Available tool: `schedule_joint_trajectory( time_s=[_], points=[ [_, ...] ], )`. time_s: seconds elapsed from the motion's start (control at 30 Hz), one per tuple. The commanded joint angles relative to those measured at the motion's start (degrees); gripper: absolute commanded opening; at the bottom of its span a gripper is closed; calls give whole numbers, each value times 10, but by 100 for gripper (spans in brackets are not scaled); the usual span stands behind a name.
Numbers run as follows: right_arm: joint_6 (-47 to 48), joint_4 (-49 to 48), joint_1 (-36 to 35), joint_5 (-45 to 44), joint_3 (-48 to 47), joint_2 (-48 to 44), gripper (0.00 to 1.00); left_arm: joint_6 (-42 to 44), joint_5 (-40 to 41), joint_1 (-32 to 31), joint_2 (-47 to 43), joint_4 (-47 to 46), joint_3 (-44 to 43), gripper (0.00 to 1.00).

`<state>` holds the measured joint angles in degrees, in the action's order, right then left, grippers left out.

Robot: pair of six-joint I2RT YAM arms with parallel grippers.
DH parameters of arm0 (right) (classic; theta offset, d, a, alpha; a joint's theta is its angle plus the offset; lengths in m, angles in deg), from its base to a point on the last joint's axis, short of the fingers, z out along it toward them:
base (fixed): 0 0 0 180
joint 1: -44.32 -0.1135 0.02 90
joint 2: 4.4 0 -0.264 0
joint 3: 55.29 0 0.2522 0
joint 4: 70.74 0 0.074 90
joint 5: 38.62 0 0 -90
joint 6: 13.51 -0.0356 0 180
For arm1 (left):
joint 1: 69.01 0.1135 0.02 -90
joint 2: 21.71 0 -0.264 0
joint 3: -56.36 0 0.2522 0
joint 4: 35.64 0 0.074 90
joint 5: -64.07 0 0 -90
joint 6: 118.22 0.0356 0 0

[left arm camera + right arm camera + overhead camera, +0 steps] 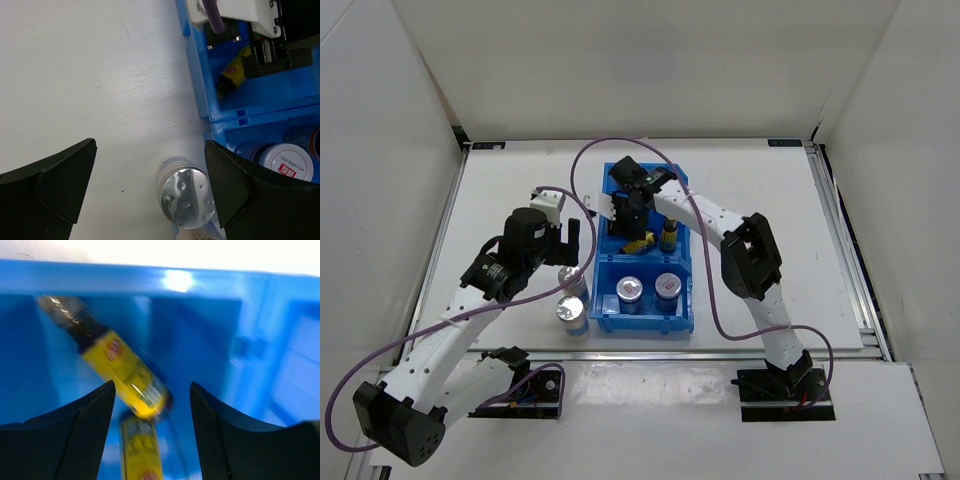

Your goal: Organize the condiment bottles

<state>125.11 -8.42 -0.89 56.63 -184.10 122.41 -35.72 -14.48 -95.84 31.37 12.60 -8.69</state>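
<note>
left gripper (150, 145) is spread wide and empty beside the blue bin (200, 75), hovering by a silver-capped shaker (187, 196) that stands on the table (90, 65) outside it, so i'd guess that's the next pick, with the second shaker (572, 312) close by. red-and-white jars (287, 161) sit upright in the near section; right gripper (152, 387) hangs released and empty inside the bin over two amber bottles (85, 335), one lying slanted, likely needing righting. yellow labels (127, 372) show a red mark, the jars a red logo with small print, nothing legible
</note>
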Motion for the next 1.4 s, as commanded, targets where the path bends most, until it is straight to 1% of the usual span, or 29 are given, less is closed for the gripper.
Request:
schedule_joint_trajectory(
  time_s=[0.0, 0.1, 0.2, 0.33, 0.4, 0.47, 0.5, 0.6, 0.73, 0.77, 0.8, 0.83, 0.93, 0.97, 1.33, 1.37],
  points=[
    [46, 34, 23, 106, -35, 29, 65, -1, 18, -2, -3, -2, -15, 100],
    [67, 34, 23, 173, -20, 24, 65, -7, 38, -2, -25, -2, -15, 100],
    [73, 34, 23, 197, -2, 24, 67, -7, 51, -2, -38, -2, -15, 100],
    [73, 21, 18, 202, 5, 33, 68, -7, 46, -2, -32, -2, -15, 100],
    [78, 27, 18, 197, -8, 49, 69, -7, 46, -2, -26, -2, -15, 100],
    [61, 27, 18, 186, -31, 71, 69, -7, 46, -2, -26, -2, -15, 100],
    [61, 44, 23, 186, -43, 80, 69, -7, 46, -2, -26, -2, -15, 100],
    [53, 44, 28, 204, -60, 98, 65, -7, 46, -2, -26, -2, -15, 100],
    [48, 50, 28, 204, -60, 110, 44, -7, 46, -2, -32, -2, -15, 100],
    [48, 50, 28, 198, -60, 110, 41, -7, 46, -2, -32, -2, -15, 100],
    [41, 50, 28, 198, -60, 110, 31, -7, 51, -2, -32, -2, -15, 100],
    [34, 50, 28, 198, -60, 110, 12, -7, 51, -2, -32, -2, -15, 100],
    [3, 50, 28, 211, -75, 104, 4, -7, 51, -2, -32, -2, -15, 100],
    [-4, 44, 28, 211, -75, 95, 0, -7, 51, -2, -32, -2, -15, 100],
    [-69, -35, 28, 154, -98, -8, 0, -7, 51, -2, -37, -2, -15, 100],
    [-74, -43, 28, 138, -98, -15, 0, -7, 51, -2, -37, -2, -15, 100]
  ],
)
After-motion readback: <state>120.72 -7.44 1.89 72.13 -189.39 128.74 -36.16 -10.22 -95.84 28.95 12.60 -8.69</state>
